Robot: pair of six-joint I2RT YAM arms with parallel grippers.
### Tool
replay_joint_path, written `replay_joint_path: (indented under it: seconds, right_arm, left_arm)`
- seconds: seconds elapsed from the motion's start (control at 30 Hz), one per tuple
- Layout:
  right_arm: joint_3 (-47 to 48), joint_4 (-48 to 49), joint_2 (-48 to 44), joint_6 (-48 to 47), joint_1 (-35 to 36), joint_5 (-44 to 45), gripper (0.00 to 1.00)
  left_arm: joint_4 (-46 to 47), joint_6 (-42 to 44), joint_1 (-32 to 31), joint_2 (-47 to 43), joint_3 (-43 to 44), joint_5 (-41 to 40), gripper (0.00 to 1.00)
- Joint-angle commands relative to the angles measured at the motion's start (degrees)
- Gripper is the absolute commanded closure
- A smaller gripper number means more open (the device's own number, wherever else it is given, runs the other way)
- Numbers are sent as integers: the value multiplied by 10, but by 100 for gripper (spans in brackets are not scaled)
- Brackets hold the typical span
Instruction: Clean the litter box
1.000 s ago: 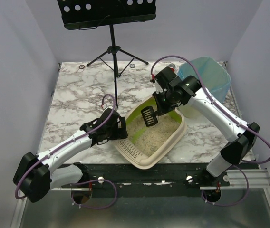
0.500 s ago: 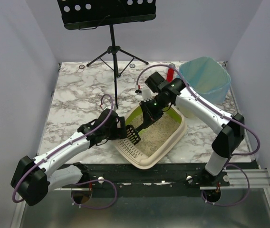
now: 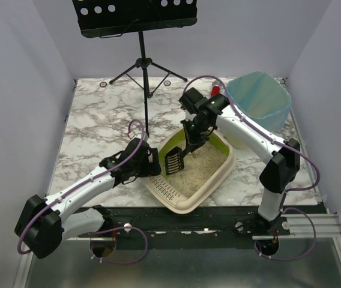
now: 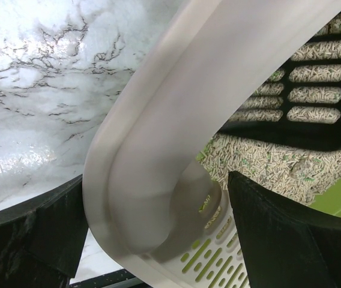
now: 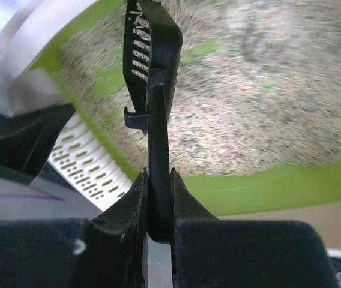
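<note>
The litter box (image 3: pixel 190 206) is a beige tray with a lime-green inner rim, a slotted grille (image 3: pixel 167 192) at its near end and tan granules (image 3: pixel 199 168). My left gripper (image 3: pixel 152 163) is open around its left rim; in the left wrist view the rim (image 4: pixel 176 120) fills the gap of that gripper (image 4: pixel 158 204) between the two black fingers (image 4: pixel 38 234). My right gripper (image 3: pixel 190 139) is shut on the handle of a black slotted scoop (image 3: pixel 173 159), held over the box's left side. The right wrist view shows that gripper (image 5: pixel 158 192) pinching the scoop (image 5: pixel 155 66) above the granules.
A tall bin lined with a translucent blue bag (image 3: pixel 260 99) stands at the back right, a small red object (image 3: pixel 215 90) beside it. A black music stand (image 3: pixel 141 66) stands on its tripod at the back centre. The box lies on a marble-patterned table (image 3: pixel 92 132).
My right gripper swung the scoop from the box's far middle down to its near-left corner, then lifted it back a little. My left gripper stayed on the rim.
</note>
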Motion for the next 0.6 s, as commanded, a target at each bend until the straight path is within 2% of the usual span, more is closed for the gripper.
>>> replay_joint_path:
  seconds: [0.0, 0.07, 0.17, 0.33, 0.37, 0.57]
  right_arm:
    - [1, -31, -18, 83, -42, 250, 99]
    - [0, -25, -42, 79, -45, 256, 99]
    - [-12, 2, -71, 36, -45, 211, 99]
    - [-71, 50, -133, -66, -45, -27, 99]
    - [-74, 48, -136, -95, -45, -57, 99]
    - [-102, 31, -102, -128, -28, -169, 99]
  left_arm:
    - [20, -6, -3, -5, -7, 34, 5]
    - [25, -7, -2, -9, -12, 40, 5]
    - [28, -13, -2, -15, -18, 56, 6]
    - [5, -14, -2, -35, -5, 28, 6]
    - [-6, -13, -2, -38, 0, 23, 5]
    - [-5, -11, -2, -56, 6, 18, 3]
